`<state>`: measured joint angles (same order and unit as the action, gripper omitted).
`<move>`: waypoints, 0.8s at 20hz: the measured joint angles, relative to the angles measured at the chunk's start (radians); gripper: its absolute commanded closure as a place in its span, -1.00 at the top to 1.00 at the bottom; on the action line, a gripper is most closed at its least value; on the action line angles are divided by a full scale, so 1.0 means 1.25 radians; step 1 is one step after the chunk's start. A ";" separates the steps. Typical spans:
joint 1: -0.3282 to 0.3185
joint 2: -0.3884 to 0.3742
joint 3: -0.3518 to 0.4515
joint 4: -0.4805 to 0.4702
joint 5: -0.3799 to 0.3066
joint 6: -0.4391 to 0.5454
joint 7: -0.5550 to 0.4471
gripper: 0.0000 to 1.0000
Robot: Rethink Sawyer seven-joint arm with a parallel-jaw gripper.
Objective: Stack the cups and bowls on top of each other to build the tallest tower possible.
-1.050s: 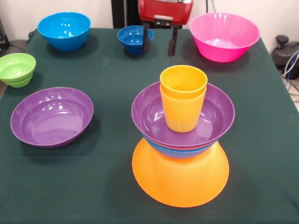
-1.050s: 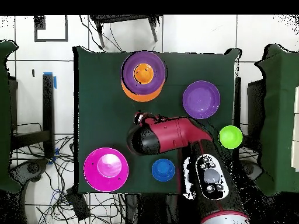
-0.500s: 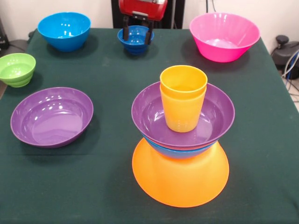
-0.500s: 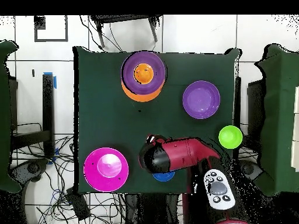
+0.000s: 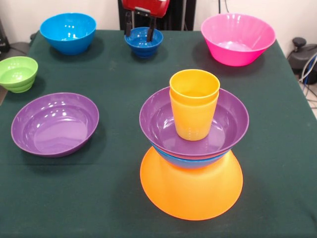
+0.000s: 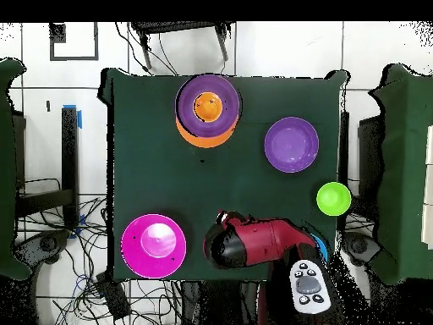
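The tower point(image 5: 191, 191) stands in the front view's middle: an upside-down yellow-orange bowl, a bright blue bowl point(image 5: 190, 161), a purple bowl point(image 5: 158, 119), and two nested orange-yellow cups point(image 5: 194, 104) on top. From overhead the tower point(image 6: 207, 106) shows near the table's top edge. My gripper point(image 5: 139, 26) is open at the far edge, with its fingers hanging at the small dark blue bowl point(image 5: 143, 40). One finger is by the bowl's left rim and the other is over its inside. In the overhead view my red arm point(image 6: 254, 245) covers that bowl.
Loose bowls lie around the green cloth: a purple one point(image 5: 54, 124), a small green one point(image 5: 18, 73), a bright blue one point(image 5: 68, 32) and a large pink one point(image 5: 237, 38). Overhead shows the purple point(image 6: 292, 144), green point(image 6: 333, 198) and pink point(image 6: 154, 245) bowls.
My gripper has moved left and back in the front view, from the gap between the dark blue and pink bowls to the dark blue bowl. The tower and the other bowls have not moved.
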<state>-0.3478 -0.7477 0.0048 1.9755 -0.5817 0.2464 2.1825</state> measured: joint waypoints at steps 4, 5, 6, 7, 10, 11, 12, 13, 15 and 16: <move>-0.003 0.014 -0.018 0.021 0.000 -0.046 0.000 1.00; -0.005 0.017 -0.020 0.025 0.000 -0.053 0.000 1.00; -0.007 0.020 -0.021 0.029 0.000 -0.060 0.000 1.00; -0.009 0.025 -0.023 0.032 0.000 -0.066 0.000 1.00; -0.012 0.039 -0.027 0.040 0.000 -0.084 0.000 1.00; -0.012 0.043 -0.028 0.043 0.000 -0.090 0.000 1.00; -0.012 0.049 -0.028 0.048 0.001 -0.095 0.000 1.00; -0.013 0.054 -0.029 0.054 0.001 -0.100 0.000 1.00; -0.014 0.065 -0.029 0.065 0.008 -0.102 0.000 1.00; -0.014 0.070 -0.029 0.069 0.012 -0.102 0.000 1.00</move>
<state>-0.3649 -0.6601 -0.0311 2.0619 -0.5667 0.1183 2.1825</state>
